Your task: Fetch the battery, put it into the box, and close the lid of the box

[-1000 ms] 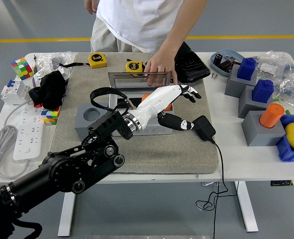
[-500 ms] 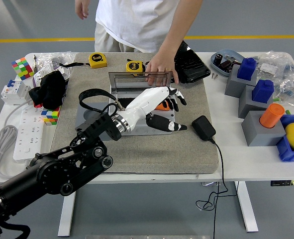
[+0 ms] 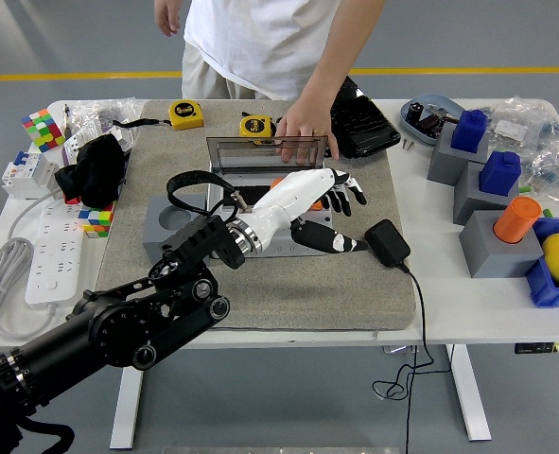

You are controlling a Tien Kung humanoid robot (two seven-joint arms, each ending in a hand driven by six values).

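a: battery (image 3: 309, 202) looks like the orange bit peeking out under the left hand (image 3: 319, 203), sitting inside the box (image 3: 260, 213). can't tell for sure it's the battery, most of it is hidden by the palm.

b: is the hand gripping it or not?

a: fingers are spread and relaxed, thumb sticking out toward the black charger (image 3: 386, 242). doesn't look clenched on anything to me. half a second back the hand was higher and further left over the box, and now it has drifted right and down a little, so i'd guess the drop is done and it's pulling off.

b: lid?

a: clear lid (image 3: 270, 151) is upright at the back of the box, and a person's hand (image 3: 305, 130) rests on its top edge, same as a second ago. so closing hasn't happened yet.

b: anything in the way?

a: yellow tape measure (image 3: 256, 126) sits just behind the lid, near the person's hand. right arm isn't showing at all. next job is swinging that lid down, i reckon.
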